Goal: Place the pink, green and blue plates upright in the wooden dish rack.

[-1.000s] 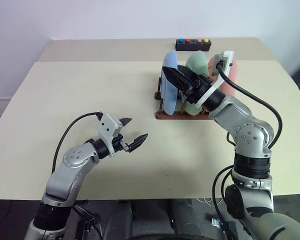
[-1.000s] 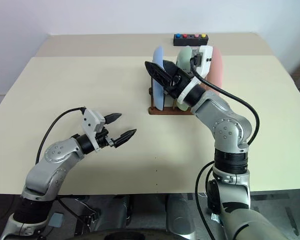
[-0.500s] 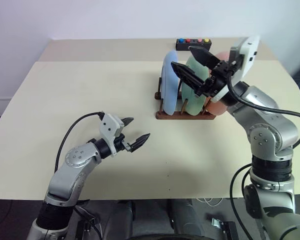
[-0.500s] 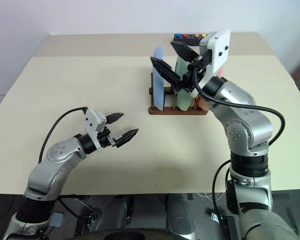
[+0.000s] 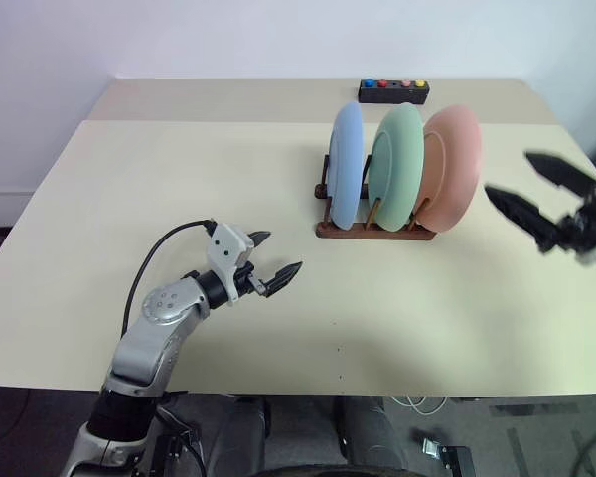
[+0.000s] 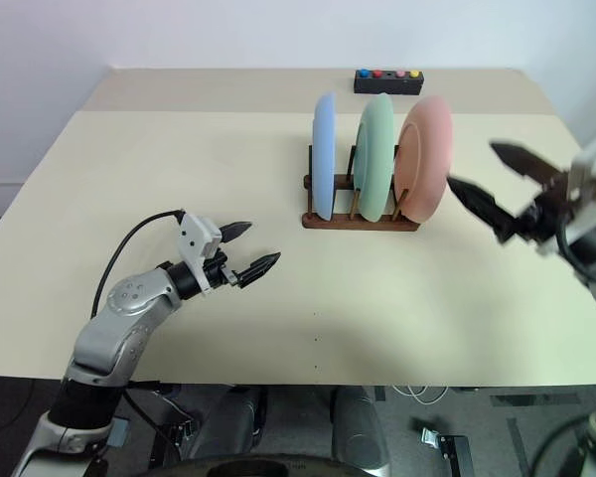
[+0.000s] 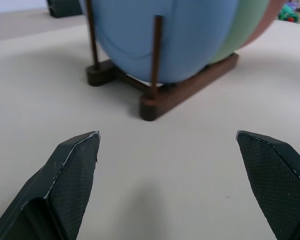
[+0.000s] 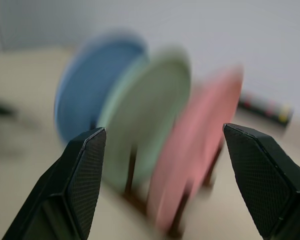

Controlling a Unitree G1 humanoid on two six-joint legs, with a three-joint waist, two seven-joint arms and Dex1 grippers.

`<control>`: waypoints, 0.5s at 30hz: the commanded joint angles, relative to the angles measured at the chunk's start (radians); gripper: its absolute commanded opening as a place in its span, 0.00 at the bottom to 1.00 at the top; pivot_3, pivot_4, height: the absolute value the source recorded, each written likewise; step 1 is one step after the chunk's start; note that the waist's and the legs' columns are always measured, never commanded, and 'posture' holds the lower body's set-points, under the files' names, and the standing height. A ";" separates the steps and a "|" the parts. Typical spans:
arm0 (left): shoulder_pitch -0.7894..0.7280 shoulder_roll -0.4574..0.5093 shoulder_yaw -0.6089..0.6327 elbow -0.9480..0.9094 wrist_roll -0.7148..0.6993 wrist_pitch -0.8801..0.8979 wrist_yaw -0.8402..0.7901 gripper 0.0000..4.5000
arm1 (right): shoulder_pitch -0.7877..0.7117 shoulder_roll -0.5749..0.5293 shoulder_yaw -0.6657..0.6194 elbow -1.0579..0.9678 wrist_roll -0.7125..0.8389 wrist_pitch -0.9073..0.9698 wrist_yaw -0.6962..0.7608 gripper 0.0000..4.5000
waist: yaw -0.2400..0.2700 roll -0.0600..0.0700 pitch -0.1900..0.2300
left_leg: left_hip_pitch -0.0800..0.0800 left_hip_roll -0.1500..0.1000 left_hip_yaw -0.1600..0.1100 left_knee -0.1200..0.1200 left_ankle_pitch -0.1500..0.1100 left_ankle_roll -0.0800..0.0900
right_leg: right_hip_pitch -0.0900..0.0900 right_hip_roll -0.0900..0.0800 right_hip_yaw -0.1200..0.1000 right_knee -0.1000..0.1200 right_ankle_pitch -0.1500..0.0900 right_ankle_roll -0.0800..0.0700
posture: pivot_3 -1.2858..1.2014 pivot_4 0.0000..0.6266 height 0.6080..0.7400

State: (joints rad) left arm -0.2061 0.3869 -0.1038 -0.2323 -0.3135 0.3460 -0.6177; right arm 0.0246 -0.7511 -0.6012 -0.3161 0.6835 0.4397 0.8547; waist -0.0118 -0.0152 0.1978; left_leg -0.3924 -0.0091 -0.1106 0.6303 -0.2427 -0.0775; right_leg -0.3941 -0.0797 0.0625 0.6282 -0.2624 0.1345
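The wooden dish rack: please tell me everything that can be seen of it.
The wooden dish rack is small and dark brown, with low base rails, a crossbar between them, and thin upright pegs. It stands on the beige table, in front of a black box with coloured buttons. Three plates stand upright in it, side by side: the blue plate, the green plate and the pink plate. Neither gripper touches it.
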 commanded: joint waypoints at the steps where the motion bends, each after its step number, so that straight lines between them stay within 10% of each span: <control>1: -0.011 0.003 -0.006 0.035 0.041 -0.062 -0.007 1.00 | 0.064 0.044 0.060 0.024 -0.098 -0.110 0.008 0.84 | -0.007 0.001 0.000 | 0.000 0.000 0.001 0.000 0.000 0.000 | 0.000 -0.001 0.001 0.000 0.000 0.000 | 0.52 0.24 0.96; 15: 0.079 0.019 0.080 0.057 0.090 -0.122 0.057 1.00 | -0.104 0.133 0.238 0.438 -0.305 -0.395 -0.027 0.84 | -0.005 0.002 0.000 | 0.001 0.000 0.003 0.001 0.000 0.000 | -0.001 0.000 0.003 0.001 0.000 0.000 | 0.52 0.24 0.96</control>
State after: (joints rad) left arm -0.1413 0.3970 -0.0468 -0.1401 -0.2265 0.2469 -0.5629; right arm -0.0636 -0.6087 -0.3490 0.1013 0.3686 0.0788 0.8217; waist -0.0170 -0.0137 0.1982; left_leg -0.3912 -0.0091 -0.1076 0.6307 -0.2427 -0.0777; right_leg -0.3948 -0.0801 0.0658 0.6290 -0.2623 0.1345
